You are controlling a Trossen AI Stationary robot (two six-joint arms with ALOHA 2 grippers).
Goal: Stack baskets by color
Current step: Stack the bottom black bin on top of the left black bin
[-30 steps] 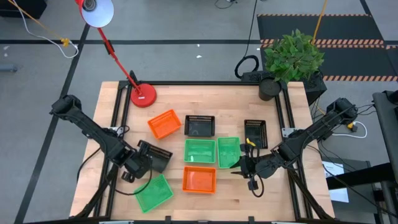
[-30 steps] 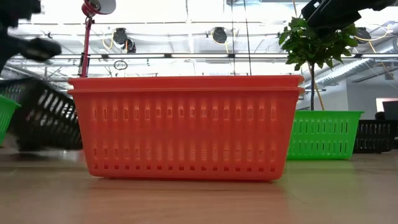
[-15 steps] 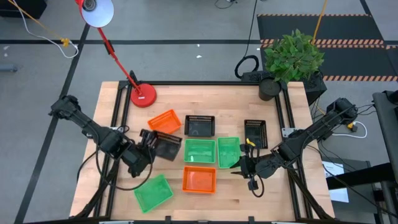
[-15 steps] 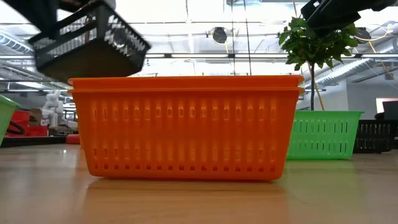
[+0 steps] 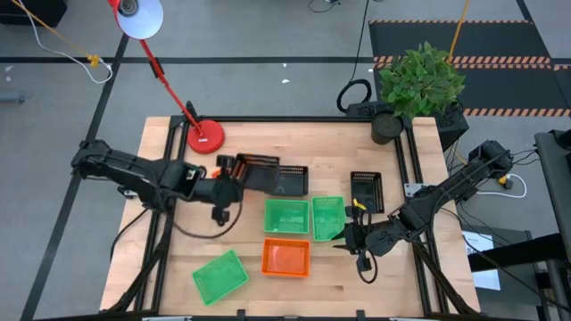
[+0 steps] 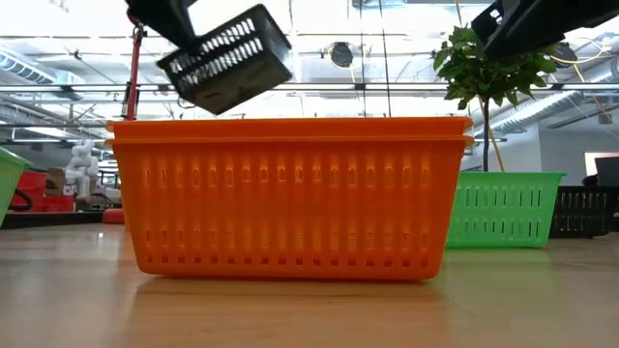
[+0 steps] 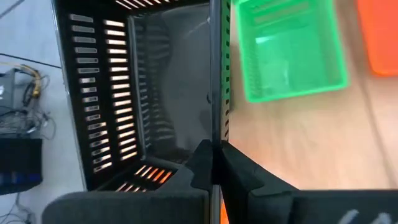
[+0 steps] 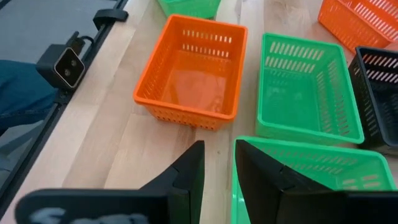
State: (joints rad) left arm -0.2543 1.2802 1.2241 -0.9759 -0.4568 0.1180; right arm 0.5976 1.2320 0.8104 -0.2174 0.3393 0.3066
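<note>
Your left hand (image 5: pixel 234 169) carries a black basket (image 5: pixel 260 171) in the air.
It's clenched on the rim, above the surface near another black basket (image 5: pixel 291 181); right hand (image 5: pixel 350 239) waits, grip unreadable, beside a green basket (image 5: pixel 326 218).

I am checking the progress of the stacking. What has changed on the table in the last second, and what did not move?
The left gripper, shut on a black basket, carried it from near the table's front left, up off the table and toward the back, over the orange basket there and beside the black basket resting on the table. The right gripper stayed at the green basket; the other baskets and the red lamp base did not move.
</note>
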